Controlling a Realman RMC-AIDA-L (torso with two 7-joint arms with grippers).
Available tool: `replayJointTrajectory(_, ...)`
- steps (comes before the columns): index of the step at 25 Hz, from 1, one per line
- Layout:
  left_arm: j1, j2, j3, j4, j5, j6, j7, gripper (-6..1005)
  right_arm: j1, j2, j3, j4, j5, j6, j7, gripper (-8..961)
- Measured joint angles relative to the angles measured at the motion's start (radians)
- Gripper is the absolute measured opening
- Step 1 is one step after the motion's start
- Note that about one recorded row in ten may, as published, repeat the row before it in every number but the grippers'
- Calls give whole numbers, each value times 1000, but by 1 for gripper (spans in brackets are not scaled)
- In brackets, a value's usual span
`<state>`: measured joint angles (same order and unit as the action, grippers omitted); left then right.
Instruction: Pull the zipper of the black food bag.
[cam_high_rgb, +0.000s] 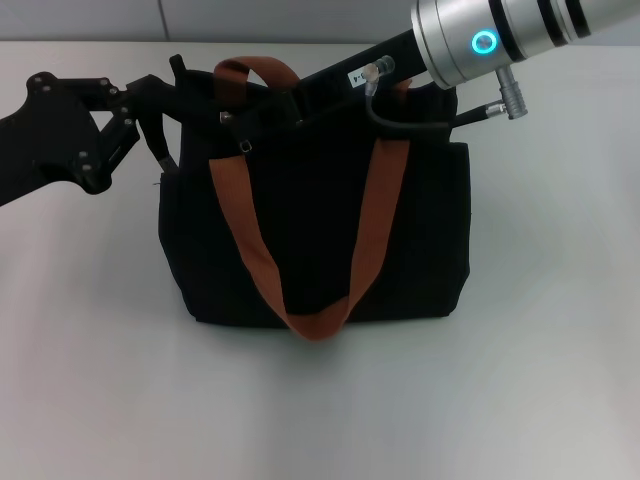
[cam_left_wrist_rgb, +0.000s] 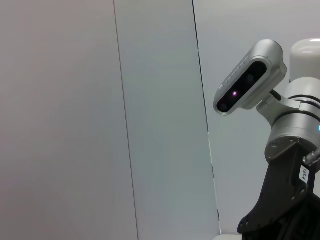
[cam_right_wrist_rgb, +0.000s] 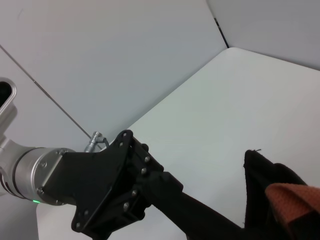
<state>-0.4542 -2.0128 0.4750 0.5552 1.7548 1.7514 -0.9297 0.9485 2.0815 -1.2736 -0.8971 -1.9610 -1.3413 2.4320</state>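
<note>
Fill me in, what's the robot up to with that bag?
Both arms are at the top of the black food bag, which stands on the white table. The left end effector is at the bag's upper left corner; the right end effector reaches across the top by the orange strap handles. The zipper isn't clearly visible.

A white table (cam_high_rgb: 540, 400) fills most of the head view, smooth and matte, with soft grey shadows on its surface. Behind its far edge stands a pale grey wall (cam_high_rgb: 200, 18) made of flat panels, with a thin seam running down between two of them. In the left wrist view the wall (cam_left_wrist_rgb: 65, 120) shows two dark vertical seams. In the right wrist view a corner of the table (cam_right_wrist_rgb: 235, 120) meets the wall (cam_right_wrist_rgb: 110, 55), which is crossed by a slanting seam.
</note>
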Motion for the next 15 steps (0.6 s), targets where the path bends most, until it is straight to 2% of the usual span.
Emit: replayJointTrajectory(15,4,-3,-1,0,-3,22,-1,62,-12,5,-37,28,88,-7,-8,234)
